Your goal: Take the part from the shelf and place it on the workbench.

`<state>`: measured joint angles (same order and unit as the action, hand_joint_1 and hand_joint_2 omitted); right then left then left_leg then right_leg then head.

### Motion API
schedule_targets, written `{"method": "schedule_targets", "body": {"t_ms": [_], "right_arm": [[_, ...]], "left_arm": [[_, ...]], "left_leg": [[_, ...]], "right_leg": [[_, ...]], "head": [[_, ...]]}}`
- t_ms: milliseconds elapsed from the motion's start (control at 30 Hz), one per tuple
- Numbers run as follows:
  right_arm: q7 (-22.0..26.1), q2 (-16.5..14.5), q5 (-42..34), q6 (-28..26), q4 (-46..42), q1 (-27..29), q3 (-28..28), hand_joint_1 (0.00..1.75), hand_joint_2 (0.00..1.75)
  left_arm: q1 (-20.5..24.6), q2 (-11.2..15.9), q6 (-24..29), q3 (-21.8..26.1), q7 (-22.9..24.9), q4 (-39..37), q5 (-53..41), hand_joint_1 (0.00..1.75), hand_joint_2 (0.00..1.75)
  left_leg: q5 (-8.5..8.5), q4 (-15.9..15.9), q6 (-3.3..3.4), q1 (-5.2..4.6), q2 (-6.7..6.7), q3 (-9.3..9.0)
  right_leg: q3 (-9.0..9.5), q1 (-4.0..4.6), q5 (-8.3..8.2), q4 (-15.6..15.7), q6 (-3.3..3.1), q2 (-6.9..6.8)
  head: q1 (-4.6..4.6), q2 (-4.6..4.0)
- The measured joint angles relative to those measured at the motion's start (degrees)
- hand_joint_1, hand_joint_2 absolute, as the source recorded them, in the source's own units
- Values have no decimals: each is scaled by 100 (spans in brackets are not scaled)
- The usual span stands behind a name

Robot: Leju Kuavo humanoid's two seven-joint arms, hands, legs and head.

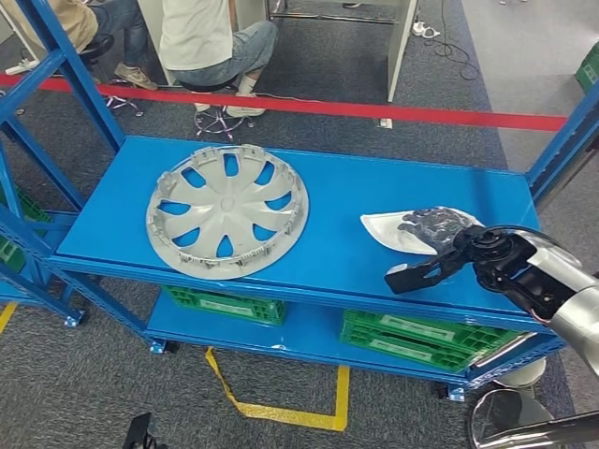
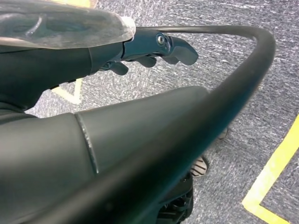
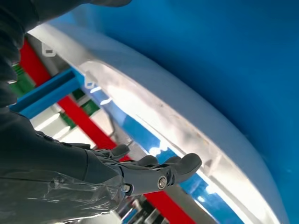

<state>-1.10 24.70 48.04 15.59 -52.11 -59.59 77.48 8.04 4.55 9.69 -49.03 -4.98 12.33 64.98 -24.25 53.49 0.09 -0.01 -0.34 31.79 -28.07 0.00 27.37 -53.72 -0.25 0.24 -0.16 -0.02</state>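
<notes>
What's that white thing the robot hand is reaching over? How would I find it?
Look at the long blue shelf. Towards its right end, under the robot's right hand, lies a white part, smooth, flat and pointed at one end. Its neighbour, the round silver hubcap further left, is far bigger and full of holes.

blue shelf [image 1: 332, 201], hubcap [image 1: 227, 210], white part [image 1: 396, 231]

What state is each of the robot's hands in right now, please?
Left hand: open, holding nothing, hanging above the floor.
Right hand: open, fingers spread over the white part, not yet gripping.
</notes>
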Motion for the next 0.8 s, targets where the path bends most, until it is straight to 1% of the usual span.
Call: {"method": "schedule_targets", "body": {"t_ms": [200,800], "right_arm": [[-91,44,360,-70,0,184,-17,0,175],[-138,102,473,-75,-8,310,-89,0,175]], "left_arm": [[-12,1,-41,-8,5,0,-2,0,0],[-43,17,-57,-40,7,0,4,0,0]], "left_leg": [[0,0,0,-1,0,0],[0,0,0,0,1,-10]], "right_leg": [[1,0,0,0,0,1],[10,0,0,0,0,1]], "head": [[4,0],[2,0]]}}
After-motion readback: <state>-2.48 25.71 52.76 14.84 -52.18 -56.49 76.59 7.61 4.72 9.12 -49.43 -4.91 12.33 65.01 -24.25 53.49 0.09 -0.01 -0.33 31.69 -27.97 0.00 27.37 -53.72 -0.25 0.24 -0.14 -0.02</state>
